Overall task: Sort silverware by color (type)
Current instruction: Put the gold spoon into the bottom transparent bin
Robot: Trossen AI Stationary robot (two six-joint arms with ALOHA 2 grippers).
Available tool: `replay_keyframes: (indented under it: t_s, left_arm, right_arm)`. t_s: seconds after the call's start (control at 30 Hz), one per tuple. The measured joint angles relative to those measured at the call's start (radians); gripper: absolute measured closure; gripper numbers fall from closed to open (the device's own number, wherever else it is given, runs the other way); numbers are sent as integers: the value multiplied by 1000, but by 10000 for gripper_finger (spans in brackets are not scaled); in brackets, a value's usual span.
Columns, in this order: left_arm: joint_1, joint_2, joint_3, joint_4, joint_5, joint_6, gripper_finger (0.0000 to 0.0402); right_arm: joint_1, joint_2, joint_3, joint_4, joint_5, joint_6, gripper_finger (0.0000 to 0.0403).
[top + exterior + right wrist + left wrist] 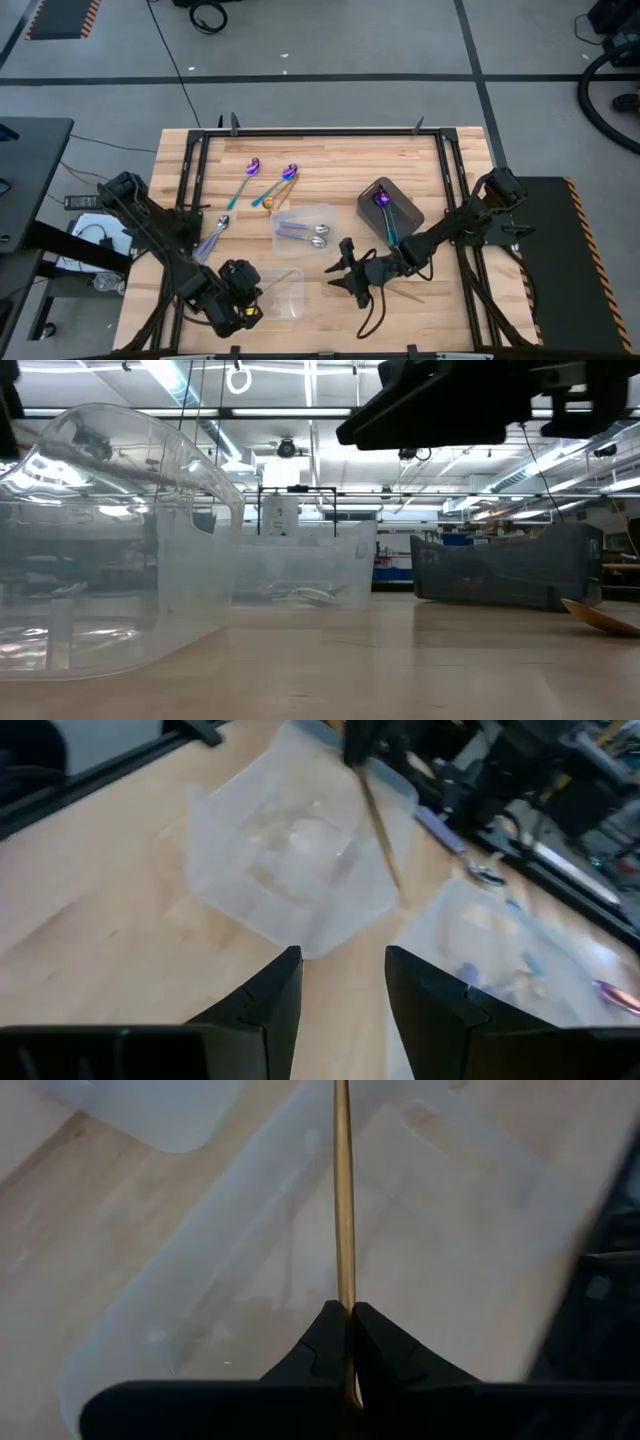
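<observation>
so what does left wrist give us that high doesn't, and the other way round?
Only left wrist: a close look at the left claw shut on a gold spoon, its handle pinched between the fingers, over the near clear tray.

Only high: the loose spoons up the table, the second clear tray with spoons, the dark grey tray with a purple spoon, and the right claw, open.

Both: the near clear tray and the left claw above it.
</observation>
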Motion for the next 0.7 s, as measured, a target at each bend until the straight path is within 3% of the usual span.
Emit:
replay_keyframes:
  t_s: [0.37, 0.7]
  left_arm:
    - [26, 84, 2, 5, 66, 2, 384]
    - [15, 83, 2, 11, 13, 122, 385]
  right_arm:
    - [24, 0, -1, -37, -1, 50, 247]
    - [31, 0, -1, -95, 6, 147, 247]
